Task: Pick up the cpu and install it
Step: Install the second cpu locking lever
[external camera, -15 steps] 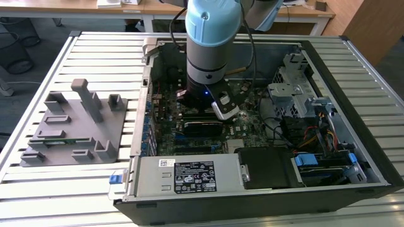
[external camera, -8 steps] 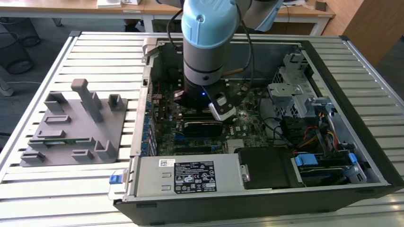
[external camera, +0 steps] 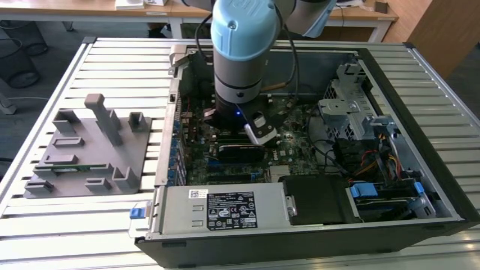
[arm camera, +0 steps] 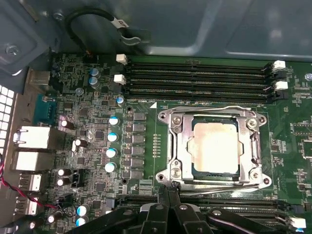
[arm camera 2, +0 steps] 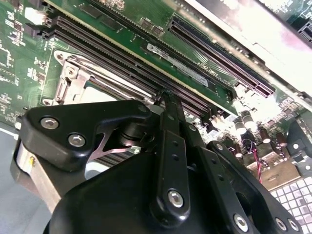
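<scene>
Exterior view: high, angled down on the whole open computer case [external camera: 420,112] and my arm [external camera: 241,50], from some way off. First wrist view: close above the motherboard [arm camera: 87,122], facing straight onto the socket [arm camera: 214,146]. Second wrist view: closer, oblique across my gripper [arm camera 2: 163,95]; both wrist views share socket and memory slots [arm camera: 195,80].

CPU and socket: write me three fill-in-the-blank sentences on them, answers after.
1. The cpu lies inside the metal ____ frame on the motherboard.
2. The cpu's top looks ____ in colour.
3. The gripper sits at the frame's edge, holding ____.

Missing words: socket; silvery; nothing
</scene>
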Action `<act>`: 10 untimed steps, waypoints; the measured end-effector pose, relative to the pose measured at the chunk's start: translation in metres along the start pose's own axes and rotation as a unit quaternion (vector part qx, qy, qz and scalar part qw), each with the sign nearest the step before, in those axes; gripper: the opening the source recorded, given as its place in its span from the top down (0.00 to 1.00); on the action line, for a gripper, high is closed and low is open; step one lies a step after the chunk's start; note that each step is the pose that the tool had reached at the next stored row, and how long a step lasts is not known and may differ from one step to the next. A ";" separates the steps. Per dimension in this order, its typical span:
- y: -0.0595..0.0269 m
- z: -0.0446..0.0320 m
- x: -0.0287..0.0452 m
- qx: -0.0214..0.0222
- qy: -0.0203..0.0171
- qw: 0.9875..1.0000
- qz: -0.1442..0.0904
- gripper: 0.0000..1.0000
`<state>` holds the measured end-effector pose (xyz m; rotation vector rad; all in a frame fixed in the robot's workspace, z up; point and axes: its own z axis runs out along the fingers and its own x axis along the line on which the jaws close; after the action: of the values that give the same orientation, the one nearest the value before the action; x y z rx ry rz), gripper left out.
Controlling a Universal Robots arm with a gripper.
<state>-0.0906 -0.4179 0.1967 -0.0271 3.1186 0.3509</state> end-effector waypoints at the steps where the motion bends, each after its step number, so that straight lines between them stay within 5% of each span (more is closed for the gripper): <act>1: -0.0001 0.0003 0.0005 -0.001 0.000 1.000 0.000 0.89; 10: -0.0009 0.0031 0.0026 -0.012 0.000 1.000 0.000 0.89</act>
<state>-0.0932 -0.4181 0.1935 -0.0269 3.1143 0.3874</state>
